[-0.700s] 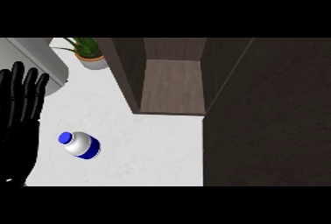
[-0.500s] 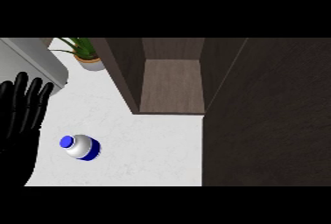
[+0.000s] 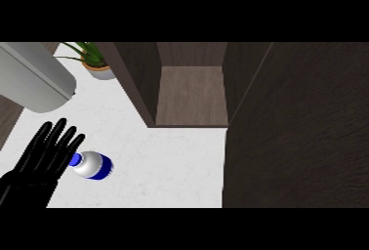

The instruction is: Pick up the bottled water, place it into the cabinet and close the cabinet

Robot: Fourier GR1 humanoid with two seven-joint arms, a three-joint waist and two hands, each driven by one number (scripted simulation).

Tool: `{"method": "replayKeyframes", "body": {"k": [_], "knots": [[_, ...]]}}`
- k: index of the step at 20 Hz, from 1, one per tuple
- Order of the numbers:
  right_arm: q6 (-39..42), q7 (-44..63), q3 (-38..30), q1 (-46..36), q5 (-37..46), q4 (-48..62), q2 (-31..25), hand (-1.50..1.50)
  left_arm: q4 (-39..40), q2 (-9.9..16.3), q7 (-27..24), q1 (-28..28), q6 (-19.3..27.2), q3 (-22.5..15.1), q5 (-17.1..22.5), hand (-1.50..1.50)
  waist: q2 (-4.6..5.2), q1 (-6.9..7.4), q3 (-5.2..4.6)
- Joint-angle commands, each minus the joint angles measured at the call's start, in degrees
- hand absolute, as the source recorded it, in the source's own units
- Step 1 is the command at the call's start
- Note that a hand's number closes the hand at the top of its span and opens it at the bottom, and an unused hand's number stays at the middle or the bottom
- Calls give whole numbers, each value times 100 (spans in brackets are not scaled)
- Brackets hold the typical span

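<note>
Reach step: left hand (image 3: 45, 155), fingers straight, touching bottled water (image 3: 92, 165) near counter's (image 3: 173, 161) left edge; next, curl round it; cabinet (image 3: 191, 95) open.

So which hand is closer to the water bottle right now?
The left hand: its straight fingers sit right beside the water bottle, at the cap end. The right hand is not in view.

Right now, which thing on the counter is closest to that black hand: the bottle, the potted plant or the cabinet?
The bottled water. Its blue cap sits right at the fingertips of the left hand, while the potted plant and the open cabinet stand farther back on the counter.
</note>
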Motion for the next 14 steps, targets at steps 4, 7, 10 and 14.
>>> {"method": "replayKeyframes", "body": {"k": [4, 7, 10, 14], "knots": [[248, 31, -10, 633, -531, -259, 15, -150, -351, 205, 53, 1378, -881, 412, 826, -150, -1, 28, 7], [415, -310, 259, 1093, -412, -235, 105, -150, -3, 549, 253, 1092, -1154, 1066, 1409, -150, 4, -4, 7], [379, -348, 501, 1562, -288, -763, 100, -150, -278, 290, 134, 1564, -1383, 1057, 1298, -150, -4, -6, 7], [318, -228, 496, 1457, -233, -652, 48, -150, 147, 331, 252, 1267, -1513, 1376, 1323, -150, 6, -13, 7]]}}
